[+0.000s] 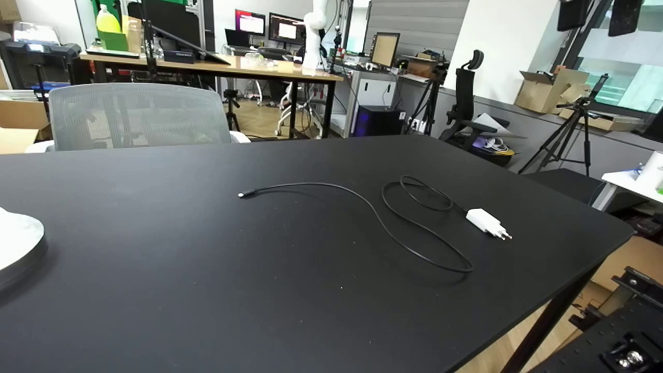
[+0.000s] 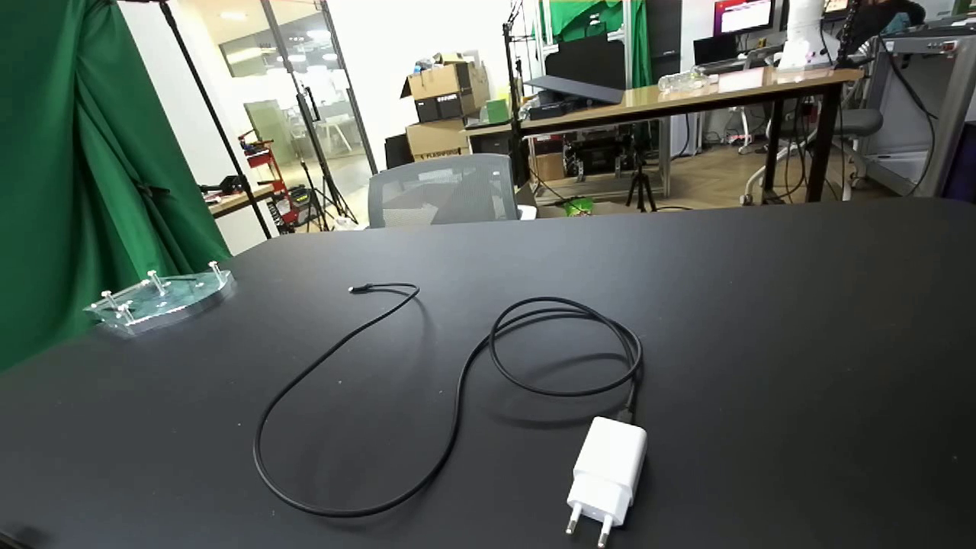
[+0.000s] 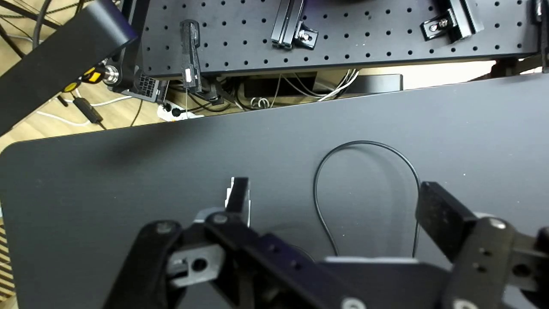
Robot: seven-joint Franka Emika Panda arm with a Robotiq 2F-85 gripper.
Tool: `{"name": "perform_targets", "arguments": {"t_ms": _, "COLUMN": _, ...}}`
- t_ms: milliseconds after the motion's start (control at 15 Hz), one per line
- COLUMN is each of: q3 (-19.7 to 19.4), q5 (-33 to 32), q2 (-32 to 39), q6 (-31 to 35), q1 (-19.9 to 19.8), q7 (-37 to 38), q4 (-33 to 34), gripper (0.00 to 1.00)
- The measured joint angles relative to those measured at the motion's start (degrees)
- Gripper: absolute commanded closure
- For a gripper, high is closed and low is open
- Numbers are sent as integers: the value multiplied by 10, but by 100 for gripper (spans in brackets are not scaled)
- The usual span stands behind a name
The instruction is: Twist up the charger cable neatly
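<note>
The charger cable lies loose on the black table in wide bends, seen in both exterior views point(image 1: 380, 219) point(image 2: 458, 404). It loops near its white plug point(image 1: 484, 221) point(image 2: 610, 461), whose prongs face outward. Its dark connector end point(image 1: 247, 194) point(image 2: 361, 289) lies apart from the plug. In the wrist view my gripper point(image 3: 336, 191) is open and empty above the table. A bend of the cable point(image 3: 316, 189) shows between the fingers; the right finger covers part of it. The plug point(image 3: 228, 198) is mostly hidden behind the left finger. Two dark fingertips hang at the top right of an exterior view point(image 1: 600, 18).
The black table point(image 1: 207, 290) ends at the right in an exterior view. A round white-topped object point(image 1: 18, 243) stands at its left edge. A clear plate with bolts point(image 2: 164, 301) sits at the far left. A perforated black platform point(image 3: 343, 47) borders the table. A mesh chair point(image 1: 140, 116) stands behind.
</note>
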Motion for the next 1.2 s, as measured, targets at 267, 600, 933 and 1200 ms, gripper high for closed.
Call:
{"name": "perform_targets", "arguments": {"t_ms": 267, "q3": 8, "q5": -36, "q2": 2, "q6": 102, "q1": 0, "q7": 9, "q4": -3, "gripper": 0}}
{"name": "perform_targets", "arguments": {"t_ms": 600, "q3": 27, "q5": -67, "q2": 74, "q6": 313, "q1": 7, "q7": 27, "q4": -20, "gripper": 0}}
{"name": "perform_targets", "arguments": {"t_ms": 933, "q3": 19, "q5": 98, "q2": 216, "q6": 430, "q1": 76, "q7": -71, "q4": -19, "gripper": 0}}
{"name": "perform_targets", "arguments": {"t_ms": 1200, "q3": 14, "q5": 113, "q2": 245, "q6": 439, "q1": 85, "q7": -85, "q4": -6, "gripper": 0}}
